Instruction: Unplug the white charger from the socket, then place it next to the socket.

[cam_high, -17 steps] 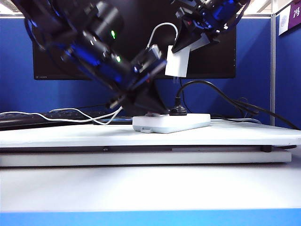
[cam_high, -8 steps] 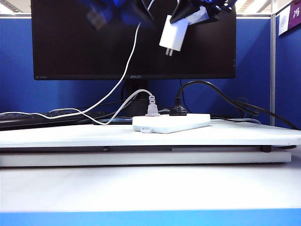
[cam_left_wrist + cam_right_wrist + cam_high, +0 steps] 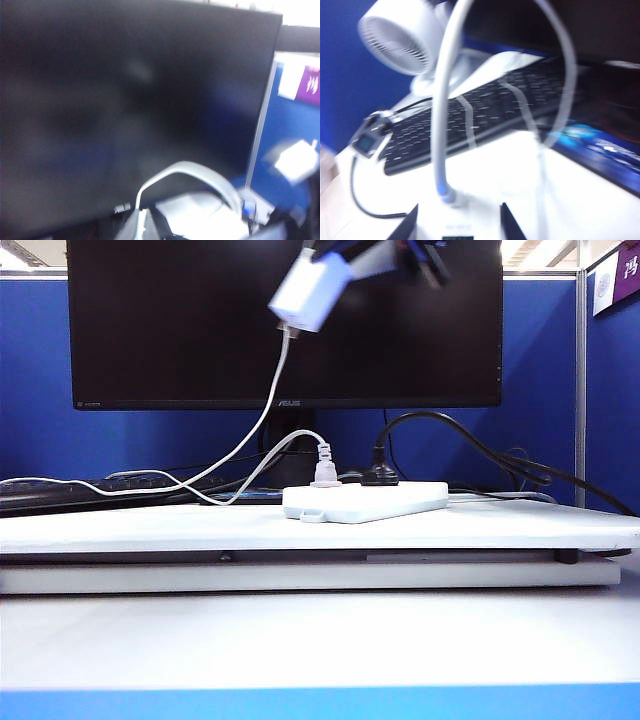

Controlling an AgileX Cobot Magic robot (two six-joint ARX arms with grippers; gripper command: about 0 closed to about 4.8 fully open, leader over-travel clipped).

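The white charger (image 3: 310, 288) hangs tilted high in front of the monitor, clear of the socket (image 3: 365, 502), which lies flat on the white board. My right gripper (image 3: 372, 254) at the top edge is shut on it. In the right wrist view the charger's body (image 3: 457, 220) fills the gap between the two dark fingers (image 3: 407, 226), and its thin white cable (image 3: 440, 125) arcs away from its end. That cable (image 3: 262, 410) drops to the desk at the left. My left gripper is outside the exterior view, and its own wrist view is too blurred to make out the fingers.
A grey-white ribbed plug (image 3: 324, 472) and a black round plug (image 3: 379, 477) with a thick black cable stand in the socket. Behind are a black monitor (image 3: 180, 330), a keyboard (image 3: 470, 115) and a white fan (image 3: 402, 40). The board's front edge (image 3: 300, 558) faces the camera.
The right gripper has carried the charger higher and to the left. The left arm, which was down over the socket, has lifted off it and gone out of the exterior view.
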